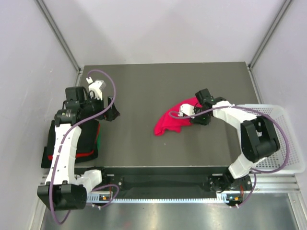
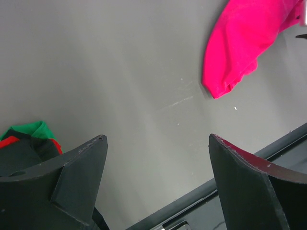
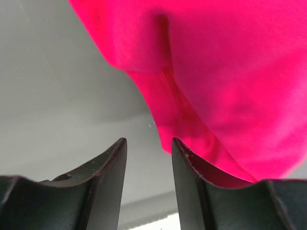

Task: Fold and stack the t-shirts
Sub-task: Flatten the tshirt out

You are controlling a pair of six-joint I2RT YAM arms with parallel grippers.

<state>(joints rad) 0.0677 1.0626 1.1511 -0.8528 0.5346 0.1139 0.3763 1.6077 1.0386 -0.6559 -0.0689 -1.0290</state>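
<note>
Lying crumpled near the middle of the surface, the magenta shirt is a loose bunched heap, not spread flat, so folding is not yet begun by my read. The right gripper sits low at the shirt's right edge. In the right wrist view the right gripper has its fingers partly apart with bare grey surface showing in the gap, so it pinches nothing. The magenta shirt hangs just above and beside the right-hand finger, maybe brushing it, but the close blurry view makes contact hard to call. That position suits reaching for a hem or sleeve to pull the cloth out flat. The left gripper hovers well apart from the shirt, over the left side of the surface. In its wrist view the left gripper is spread wide and empty, likely parked to keep clear or to take the other side. The pile of folded black, red and green shirts sits at the left edge, partly under the left arm, with a corner of the pile showing in the left wrist view. It probably stays there so the centre is free for folding. A white basket stands off the right side.
</note>
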